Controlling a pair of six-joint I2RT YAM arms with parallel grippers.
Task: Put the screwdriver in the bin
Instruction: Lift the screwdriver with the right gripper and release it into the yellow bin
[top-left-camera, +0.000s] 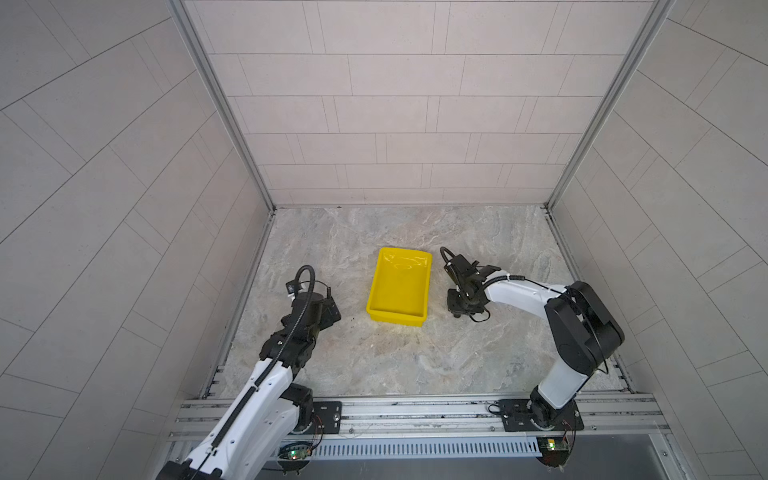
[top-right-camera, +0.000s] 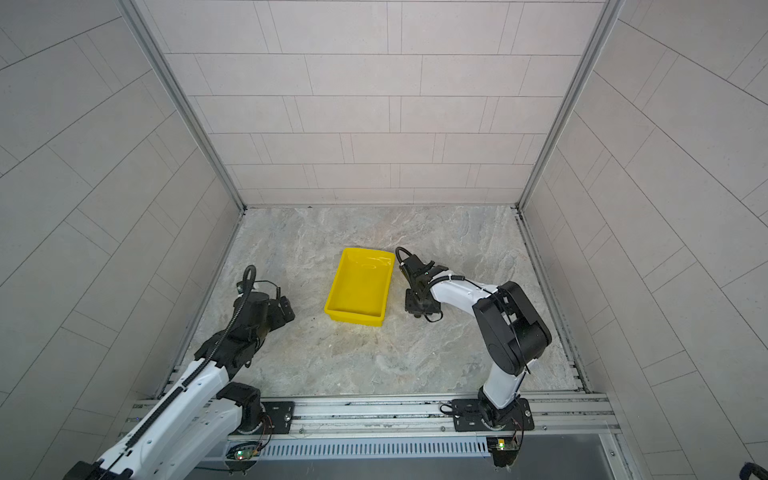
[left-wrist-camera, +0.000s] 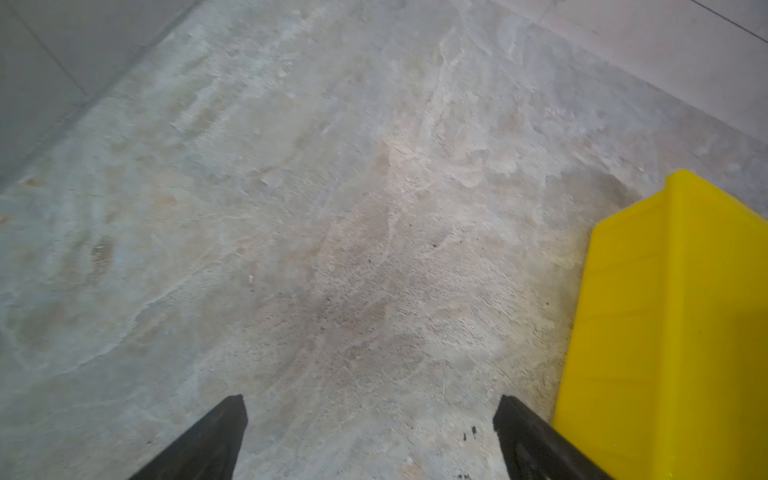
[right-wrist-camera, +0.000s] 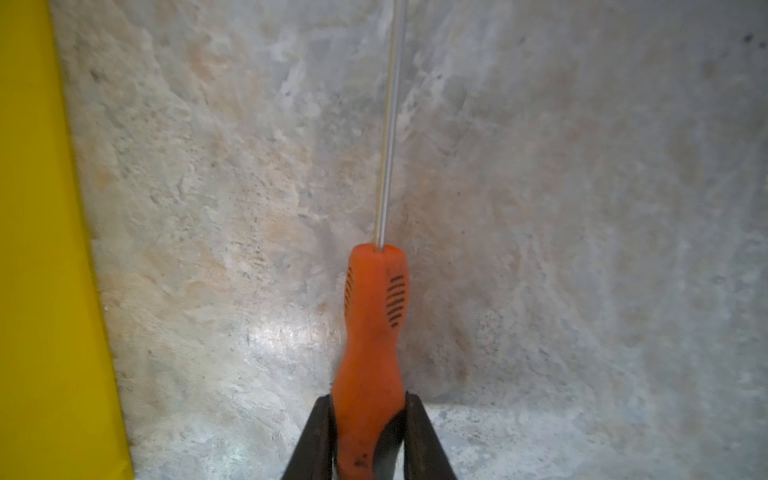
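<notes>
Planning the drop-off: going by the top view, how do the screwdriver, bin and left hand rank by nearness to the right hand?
1. screwdriver: clamped in the right hand; hidden from above, shown by the wrist view.
2. bin: just beside it, toward the middle.
3. left hand: beyond the bin, on the far side.

- One screwdriver (right-wrist-camera: 372, 332), with an orange handle.
- One bin (top-left-camera: 399, 286), yellow and rectangular.
- Two robot arms: the left arm (top-left-camera: 266, 386) and the right arm (top-left-camera: 515, 293).
- Two grippers: the left gripper (left-wrist-camera: 370, 415) and the right gripper (right-wrist-camera: 368, 399).
</notes>
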